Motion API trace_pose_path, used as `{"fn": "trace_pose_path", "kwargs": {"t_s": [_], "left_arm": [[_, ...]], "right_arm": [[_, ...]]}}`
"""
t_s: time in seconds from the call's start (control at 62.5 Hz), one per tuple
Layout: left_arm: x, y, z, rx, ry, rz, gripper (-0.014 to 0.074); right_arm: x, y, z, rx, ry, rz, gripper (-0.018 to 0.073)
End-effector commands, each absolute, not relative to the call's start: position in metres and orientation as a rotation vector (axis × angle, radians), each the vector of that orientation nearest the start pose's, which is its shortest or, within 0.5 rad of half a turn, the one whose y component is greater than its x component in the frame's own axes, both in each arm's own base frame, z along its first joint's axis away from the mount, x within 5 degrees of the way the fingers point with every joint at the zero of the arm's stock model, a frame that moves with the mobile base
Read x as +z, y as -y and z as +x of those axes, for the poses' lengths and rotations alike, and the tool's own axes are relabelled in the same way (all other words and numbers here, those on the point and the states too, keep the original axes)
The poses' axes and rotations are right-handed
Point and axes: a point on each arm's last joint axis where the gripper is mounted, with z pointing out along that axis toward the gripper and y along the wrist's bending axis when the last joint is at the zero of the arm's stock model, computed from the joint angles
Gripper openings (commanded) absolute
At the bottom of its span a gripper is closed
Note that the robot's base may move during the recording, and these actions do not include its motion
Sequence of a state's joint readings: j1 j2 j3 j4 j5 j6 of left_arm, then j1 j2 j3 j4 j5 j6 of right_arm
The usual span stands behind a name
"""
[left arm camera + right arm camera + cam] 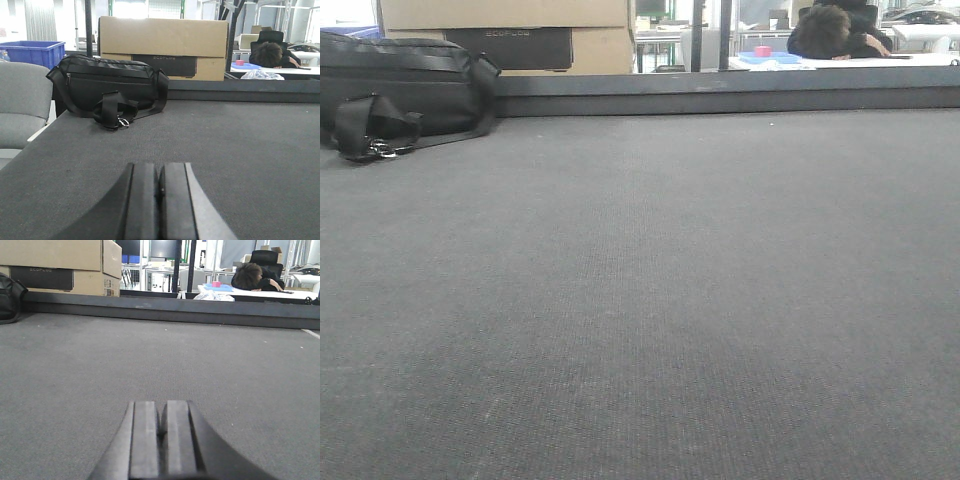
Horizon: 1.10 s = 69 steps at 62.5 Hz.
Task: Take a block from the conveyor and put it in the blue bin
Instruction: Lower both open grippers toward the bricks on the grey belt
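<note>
The conveyor is a wide dark grey woven belt with a dark raised rail along its far edge. It also fills the left wrist view and the right wrist view. No block shows on the belt. A blue bin stands beyond the belt's far left corner. My left gripper is shut and empty, low over the belt. My right gripper is shut and empty, low over the belt. Neither gripper shows in the front view.
A black strap bag lies on the belt's far left, also in the front view. A cardboard box stands behind the rail. A grey chair is at the left. A person leans on a distant white table.
</note>
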<state>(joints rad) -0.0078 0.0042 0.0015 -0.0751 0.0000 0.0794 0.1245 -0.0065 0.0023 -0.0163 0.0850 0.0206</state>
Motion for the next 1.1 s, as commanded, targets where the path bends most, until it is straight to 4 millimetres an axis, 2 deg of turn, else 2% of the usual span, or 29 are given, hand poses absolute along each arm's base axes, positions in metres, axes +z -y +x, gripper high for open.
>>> {"fn": "trace_pose_path", "kwargs": {"t_s": [0.0,0.24,0.48,0.576,0.656,0.752,0.816,0.96,1.088], "left_arm": [[0.215,0.0,0.056,-0.006,-1.467,-0.001,-0.0111],[0.215,0.0,0.056,-0.006,-1.463,-0.001,-0.0111],[0.22,0.0,0.055,-0.003,-1.412,-0.005,-0.0111],[0.242,0.0,0.051,-0.007,-1.399,0.0,-0.0111],[0.272,0.001,0.04,0.011,-1.41,0.026,-0.0111],[0.302,0.0,0.028,0.067,-1.44,0.062,-0.0111],[0.328,0.0,0.025,0.072,-1.487,0.065,-0.0111],[0.358,0.0,0.039,0.054,-1.655,0.066,-0.0111],[0.374,0.0,0.069,0.042,-1.885,0.067,-0.0111]], "right_arm": [[0.207,-0.007,0.056,0.096,-1.547,-0.103,-0.0162],[0.21,-0.007,0.056,0.098,-1.514,-0.101,-0.0162],[0.226,-0.007,0.054,0.112,-1.334,-0.088,-0.0162],[0.252,-0.006,0.047,0.108,-1.374,-0.088,-0.0162],[0.278,-0.004,0.037,0.104,-1.424,-0.088,-0.0162],[0.319,-0.002,0.019,0.103,-1.429,-0.086,-0.0162],[0.343,-0.001,0.017,0.099,-1.52,-0.089,-0.0162],[0.375,-0.005,0.044,0.089,-1.717,-0.099,-0.0162],[0.384,-0.01,0.083,0.087,-1.951,-0.109,-0.0162]]}}
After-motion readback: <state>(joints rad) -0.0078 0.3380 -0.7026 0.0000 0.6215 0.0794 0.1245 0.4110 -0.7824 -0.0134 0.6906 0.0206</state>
